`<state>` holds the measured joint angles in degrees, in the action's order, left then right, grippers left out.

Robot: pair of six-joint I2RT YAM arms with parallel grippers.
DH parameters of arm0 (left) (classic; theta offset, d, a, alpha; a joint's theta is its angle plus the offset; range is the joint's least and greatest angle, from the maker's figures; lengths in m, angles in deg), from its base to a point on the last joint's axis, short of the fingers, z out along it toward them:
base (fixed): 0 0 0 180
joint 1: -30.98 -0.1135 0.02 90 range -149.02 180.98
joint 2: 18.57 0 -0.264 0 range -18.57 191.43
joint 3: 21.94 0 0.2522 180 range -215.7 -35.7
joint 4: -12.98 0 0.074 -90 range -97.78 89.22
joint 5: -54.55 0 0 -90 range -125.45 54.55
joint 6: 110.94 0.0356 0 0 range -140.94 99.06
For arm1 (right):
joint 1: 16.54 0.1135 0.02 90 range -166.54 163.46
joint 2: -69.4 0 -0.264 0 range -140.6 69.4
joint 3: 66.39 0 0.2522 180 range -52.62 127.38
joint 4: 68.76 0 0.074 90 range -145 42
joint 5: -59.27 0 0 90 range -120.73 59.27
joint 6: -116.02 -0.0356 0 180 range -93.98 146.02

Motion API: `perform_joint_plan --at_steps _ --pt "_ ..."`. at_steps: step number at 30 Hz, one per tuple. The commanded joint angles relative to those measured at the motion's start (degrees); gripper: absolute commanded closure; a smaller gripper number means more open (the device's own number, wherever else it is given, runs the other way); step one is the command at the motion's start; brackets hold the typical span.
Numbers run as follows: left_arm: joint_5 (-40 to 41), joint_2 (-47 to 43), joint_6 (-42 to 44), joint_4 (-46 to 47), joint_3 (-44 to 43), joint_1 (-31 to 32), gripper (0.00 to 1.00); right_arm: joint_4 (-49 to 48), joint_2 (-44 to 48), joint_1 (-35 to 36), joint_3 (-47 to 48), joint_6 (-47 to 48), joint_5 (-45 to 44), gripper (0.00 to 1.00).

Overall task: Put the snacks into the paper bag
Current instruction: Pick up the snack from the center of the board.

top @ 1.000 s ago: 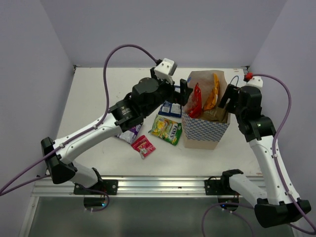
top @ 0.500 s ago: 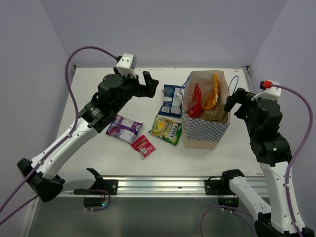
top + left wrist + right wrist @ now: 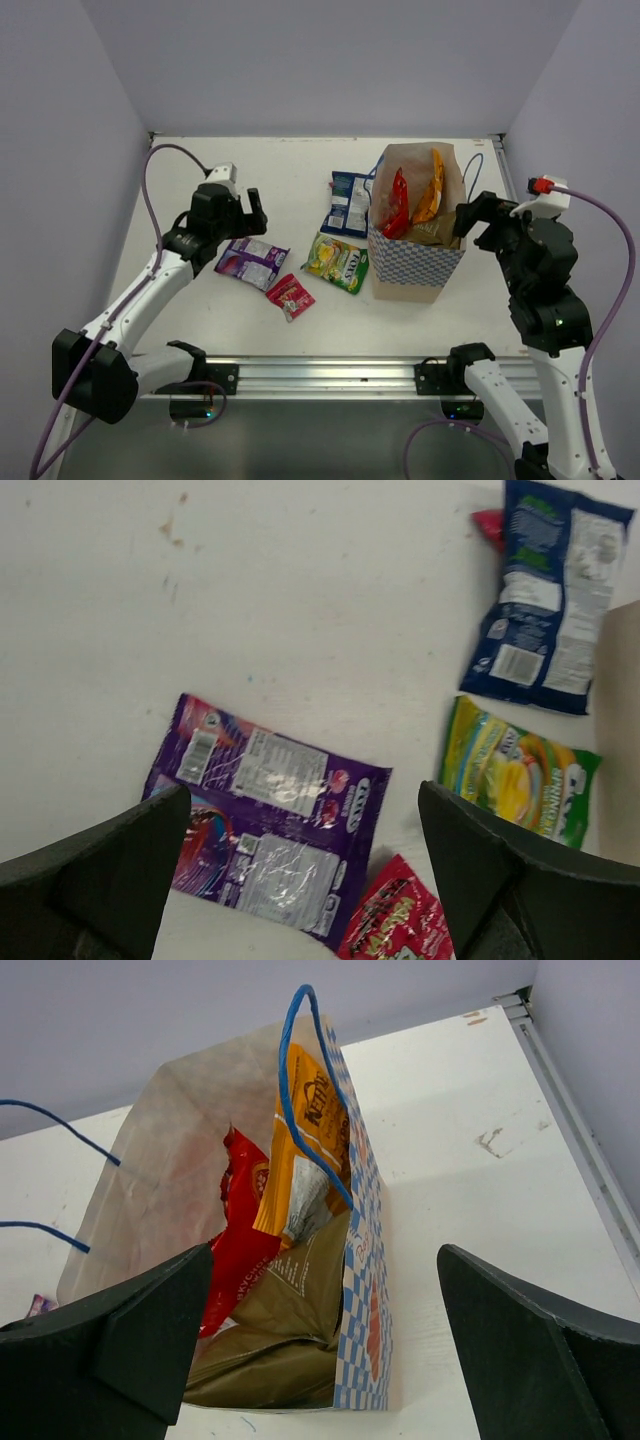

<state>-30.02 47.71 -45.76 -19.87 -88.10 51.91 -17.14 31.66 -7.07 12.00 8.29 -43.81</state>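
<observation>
Four packets [image 3: 337, 262] lie left of the bag [image 3: 415, 270]. Jaws of the left gripper [image 3: 300, 800] and right gripper [image 3: 325, 1250] gape empty; we should drop the left squarely across the purple packet [image 3: 265, 815].

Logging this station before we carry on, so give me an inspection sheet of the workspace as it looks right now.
Surface: white table, few small scuffs.
Job's things: paper bag upright, holding red packet, orange packet, brown packet; blue packet, yellow-green packet, purple packet, small red packet flat on table left of it.
Clutter: nothing seen.
Grippers: left gripper open, near purple packet; right gripper open beside bag; both empty.
Cables: purple left cable, right cable.
Surroundings: pale walls, metal rail at near edge.
</observation>
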Motion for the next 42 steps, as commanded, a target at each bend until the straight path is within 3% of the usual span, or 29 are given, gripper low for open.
perform_joint_plan --at_steps 1,6,10,15,24,37,42 --pt "4.22 -1.77 -1.37 -0.95 4.4 -2.38 0.0 -3.23 0.82 0.02 -1.07 0.6 3.14 0.02" --pt "8.35 -0.11 1.52 -1.29 7.49 -0.81 0.0 -4.29 1.61 0.02 -2.39 0.51 4.2 0.02" --pt "18.19 4.99 2.76 -4.37 5.39 9.27 0.0 -4.91 1.96 0.28 -3.1 0.51 4.38 0.02" --pt "26.9 12.1 2.76 -6.22 3.45 17.19 0.0 -5.08 2.49 0.81 -3.45 0.95 3.94 0.01" --pt "36.05 24.94 3.9 -6.75 -1.73 25.73 0.08 -4.91 2.32 1.69 -3.45 1.56 3.5 0.02" --pt "42.3 33.82 3.02 -8.51 -3.06 26.18 0.25 -4.82 2.84 2.21 -3.71 2.09 2.45 0.01" --pt "39.22 35.93 1.09 -8.68 -1.92 25.04 0.42 -5.08 3.11 2.57 -4.06 2.36 2.01 0.01"
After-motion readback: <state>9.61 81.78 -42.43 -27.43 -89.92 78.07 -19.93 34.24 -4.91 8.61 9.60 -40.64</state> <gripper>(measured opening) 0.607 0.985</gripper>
